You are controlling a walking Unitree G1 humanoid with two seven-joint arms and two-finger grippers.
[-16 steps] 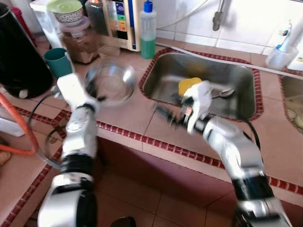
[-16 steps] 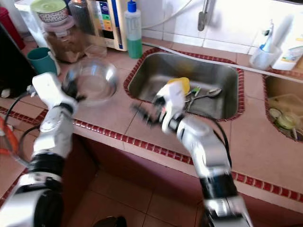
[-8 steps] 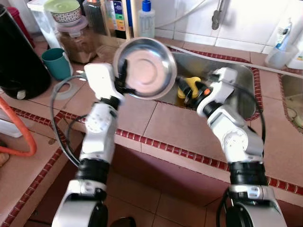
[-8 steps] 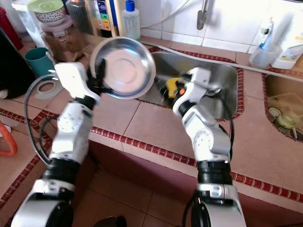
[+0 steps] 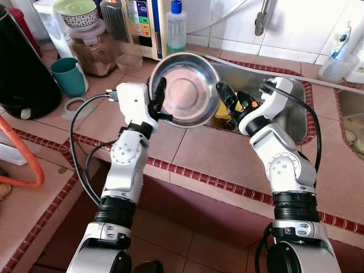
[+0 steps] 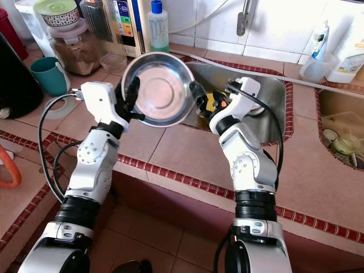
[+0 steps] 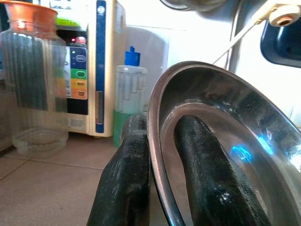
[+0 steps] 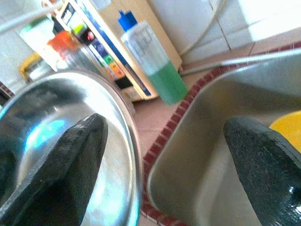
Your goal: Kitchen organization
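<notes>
Bowl (image 5: 186, 88): rim pinched by left gripper (image 5: 161, 98), upper centre, hiding sink (image 5: 293, 114).
Right gripper (image 5: 227, 101): spread, empty.
Bottle (image 8: 151, 59): behind, green liquid seen.

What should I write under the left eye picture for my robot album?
Left gripper holds a steel bowl by its rim above the sink, while the open right gripper reaches toward it.

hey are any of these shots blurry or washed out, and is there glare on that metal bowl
Left eye view: sharp, the steel bowl evenly lit, its inside a soft pinkish sheen. Left wrist view: the left gripper's fingers soft, a blue glint on the bowl, the background bright. Right wrist view: everything soft, the right gripper's fingers blurred, white tile overexposed.
</notes>
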